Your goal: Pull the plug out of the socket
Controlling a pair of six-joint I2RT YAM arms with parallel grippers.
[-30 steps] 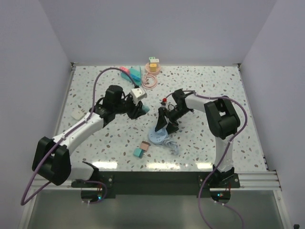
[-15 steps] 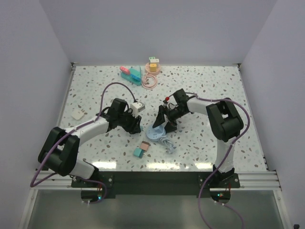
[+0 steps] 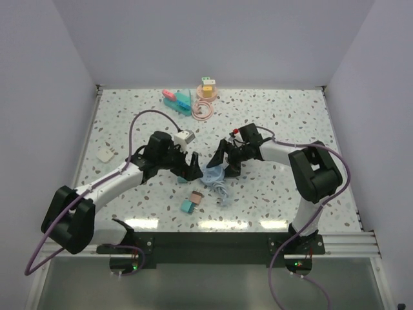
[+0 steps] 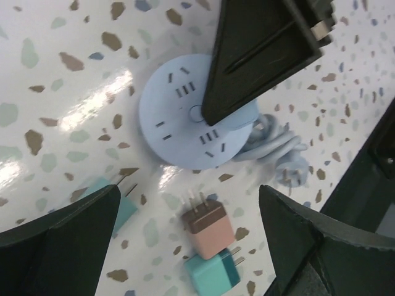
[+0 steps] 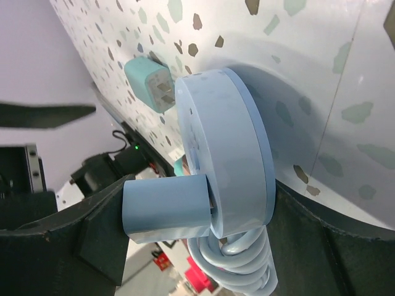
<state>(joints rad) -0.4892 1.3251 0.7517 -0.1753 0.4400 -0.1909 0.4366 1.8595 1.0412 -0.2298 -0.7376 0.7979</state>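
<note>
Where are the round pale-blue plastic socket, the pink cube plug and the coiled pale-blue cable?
Round pale-blue plastic socket (image 4: 170,126): left wrist view, slotted top face.
Pink cube plug (image 4: 213,236): left wrist view, pink side face.
Coiled pale-blue cable (image 4: 278,145): left wrist view, bundled loops.

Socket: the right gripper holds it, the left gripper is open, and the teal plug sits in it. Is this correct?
Not quite. The teal plug is out of the socket: the left wrist view shows it lying on the table beside it, prongs bare. The right gripper holds the socket and the left gripper is open.
</note>
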